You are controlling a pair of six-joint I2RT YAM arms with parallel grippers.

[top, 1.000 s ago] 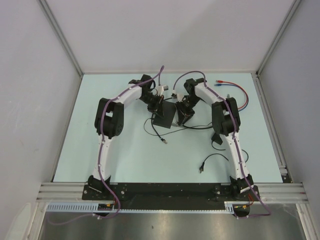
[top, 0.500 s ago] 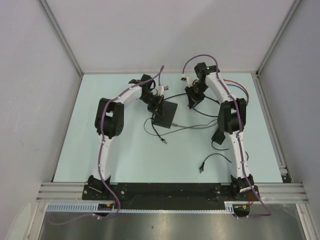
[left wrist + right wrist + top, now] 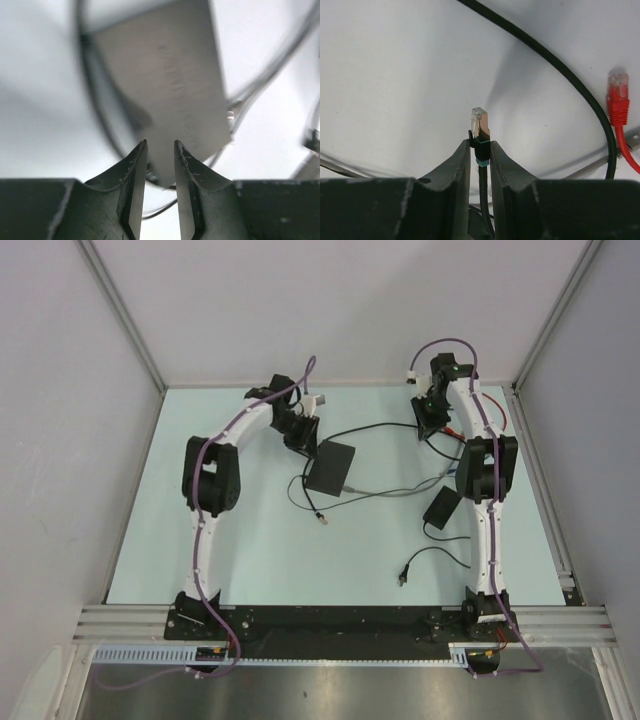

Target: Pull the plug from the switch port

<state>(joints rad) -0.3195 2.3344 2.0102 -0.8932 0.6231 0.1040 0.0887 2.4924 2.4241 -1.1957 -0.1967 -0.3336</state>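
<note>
I am clamping the freed plug (image 3: 479, 121) in the right gripper (image 3: 480, 145), well apart from the switch (image 3: 331, 468) lying just beside the slightly parted left gripper (image 3: 160, 143), taking care that the plug's black cable (image 3: 483, 192) drags nothing.

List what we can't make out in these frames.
- switch sockets: too small in top view, blurred in left wrist view.
- plug in right gripper: lost under the arm in top view.
- left gripper fingertips: indistinct under its wrist in top view.
- red plug lead: cut by right wrist view's edge.
</note>
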